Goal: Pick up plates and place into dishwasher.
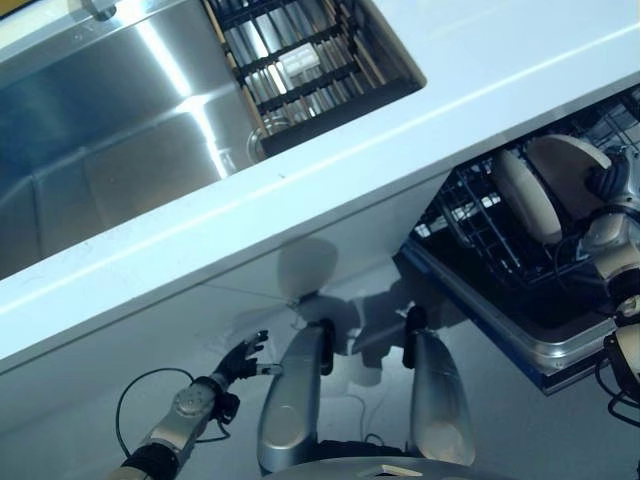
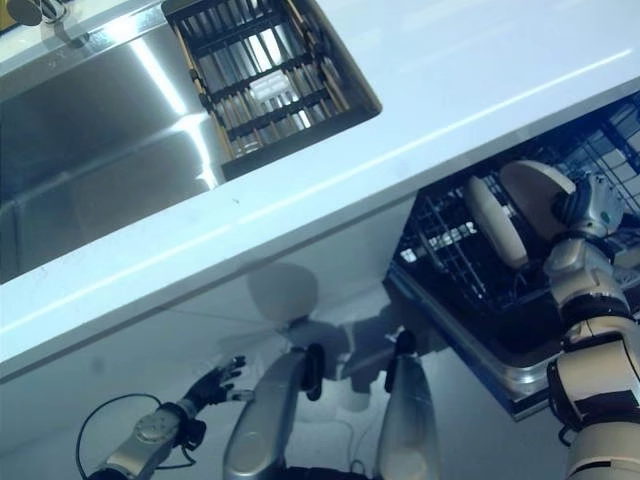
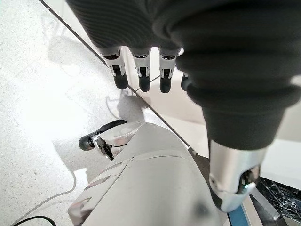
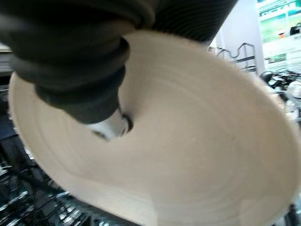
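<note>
The dishwasher's lower rack [image 1: 470, 228] is pulled out at the right, below the counter edge. A cream plate [image 1: 522, 200] stands upright in its wires. Just behind it is a second cream plate [image 1: 565, 162], and my right hand [image 1: 612, 182] is shut on its far rim, holding it upright over the rack. In the right wrist view this plate [image 4: 188, 141] sits close against the hand, with the thumb [image 4: 110, 128] pressed on its face. My left hand [image 1: 240, 358] hangs low at the lower left, away from the counter, with straight fingers [image 3: 141, 77] and nothing in it.
A white counter [image 1: 480, 70] runs across the view. A steel sink [image 1: 100, 130] is set in it, with a black dish rack [image 1: 300, 60] inside. The open dishwasher door [image 1: 520, 352] juts out at knee height on the right. Pale floor lies below.
</note>
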You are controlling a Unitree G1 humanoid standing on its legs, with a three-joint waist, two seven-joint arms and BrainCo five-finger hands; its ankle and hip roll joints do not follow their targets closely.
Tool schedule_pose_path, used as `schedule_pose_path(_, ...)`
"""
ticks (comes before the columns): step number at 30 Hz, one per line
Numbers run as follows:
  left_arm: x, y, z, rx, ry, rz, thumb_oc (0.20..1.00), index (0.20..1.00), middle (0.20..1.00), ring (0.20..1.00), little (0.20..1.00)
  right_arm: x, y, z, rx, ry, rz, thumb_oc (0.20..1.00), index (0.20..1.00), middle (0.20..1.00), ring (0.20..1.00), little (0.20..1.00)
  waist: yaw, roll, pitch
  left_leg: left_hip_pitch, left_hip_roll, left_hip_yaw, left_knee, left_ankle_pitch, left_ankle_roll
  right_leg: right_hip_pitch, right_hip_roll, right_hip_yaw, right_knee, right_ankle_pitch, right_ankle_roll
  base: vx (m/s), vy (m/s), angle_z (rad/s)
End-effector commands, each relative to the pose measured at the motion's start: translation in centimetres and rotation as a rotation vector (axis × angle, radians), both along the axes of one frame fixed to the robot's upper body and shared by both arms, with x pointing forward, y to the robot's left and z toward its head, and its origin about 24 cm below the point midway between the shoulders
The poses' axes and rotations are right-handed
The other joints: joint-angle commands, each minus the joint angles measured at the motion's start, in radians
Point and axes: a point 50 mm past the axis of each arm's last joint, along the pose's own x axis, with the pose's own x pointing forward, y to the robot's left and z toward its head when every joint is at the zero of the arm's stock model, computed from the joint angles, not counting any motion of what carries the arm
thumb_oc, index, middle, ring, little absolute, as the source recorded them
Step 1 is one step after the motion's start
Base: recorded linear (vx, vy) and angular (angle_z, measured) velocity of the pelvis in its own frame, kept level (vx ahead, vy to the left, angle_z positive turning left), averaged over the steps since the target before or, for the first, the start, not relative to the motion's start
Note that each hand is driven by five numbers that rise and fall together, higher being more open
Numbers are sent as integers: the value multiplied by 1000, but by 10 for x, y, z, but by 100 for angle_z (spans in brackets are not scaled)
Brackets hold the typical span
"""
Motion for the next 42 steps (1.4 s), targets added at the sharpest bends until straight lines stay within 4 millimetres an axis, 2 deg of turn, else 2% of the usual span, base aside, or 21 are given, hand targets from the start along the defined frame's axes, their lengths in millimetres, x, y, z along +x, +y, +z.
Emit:
schedule_pose_path(1,-21,3,-2,-13,13,-17,1000,1000,1000,1000,1000,-10,-18,11,-17,-2,-69,1000,1000,1000,1000,1000,23,11,-26,-60,52,-58,26,53,-49,88,-15,-5,-13,-52,-12,0,0,0)
schedule_pose_path(5,-23,1,-2,-17,15,-17,1000,1000,1000,1000,1000,-11,-19,14,19,-44,-51,1000,1000,1000,1000,1000,17,12,-28,-54,54,-52,26,55,-50,88,-15,1,-10,-54,-14,2,24,-1)
schedule_pose_path(11,-32,4,-7,-22,33,20,1000,1000,1000,1000,1000,-11,-8,26,165,-265,98,1000,1000,1000,1000,1000,-1,-2,-37,-23,61,-41,5,51,-54,114,-14,12,-27,-56,-17,21,24,-1)
schedule_pose_path(17,-45,3,-15,-36,51,81,1000,1000,1000,1000,1000,-29,11,33,419,-669,255,1000,1000,1000,1000,1000,-43,-24,-44,16,69,-27,-30,42,-53,143,-9,31,-50,-56,-17,43,29,-3)
schedule_pose_path(20,-47,-5,-20,-43,61,85,1000,1000,1000,1000,1000,-44,7,32,545,-920,216,1000,1000,1000,1000,1000,-58,-22,-47,22,68,-24,-24,31,-53,146,-7,39,-49,-59,-13,26,16,-12)
schedule_pose_path(22,-47,-8,-22,-46,66,82,1000,1000,1000,1000,1000,-48,1,31,566,-978,158,1000,1000,1000,1000,1000,-61,-20,-52,18,63,-23,-25,36,-54,144,-10,39,-53,-54,-12,10,9,-4)
schedule_pose_path(27,-49,-16,-26,-48,74,65,1000,1000,1000,1000,1000,-43,-7,27,621,-942,74,1000,1000,1000,1000,1000,-53,-11,-52,13,57,-25,-13,36,-57,144,-11,40,-50,-52,-15,3,1,-1)
schedule_pose_path(33,-50,-20,-26,-54,75,61,1000,1000,1000,1000,1000,-35,-12,8,762,-830,50,1000,1000,1000,1000,1000,-48,4,-44,2,53,-28,-6,55,-60,140,-15,32,-42,-52,-26,0,0,0)
schedule_pose_path(42,-54,-27,-30,-65,90,47,1000,1000,1000,1000,1000,-46,-35,-24,855,-842,-266,1000,1000,1000,1000,1000,-27,35,-43,-4,52,-43,2,81,-65,149,-16,13,-29,-66,-40,-1,8,0)
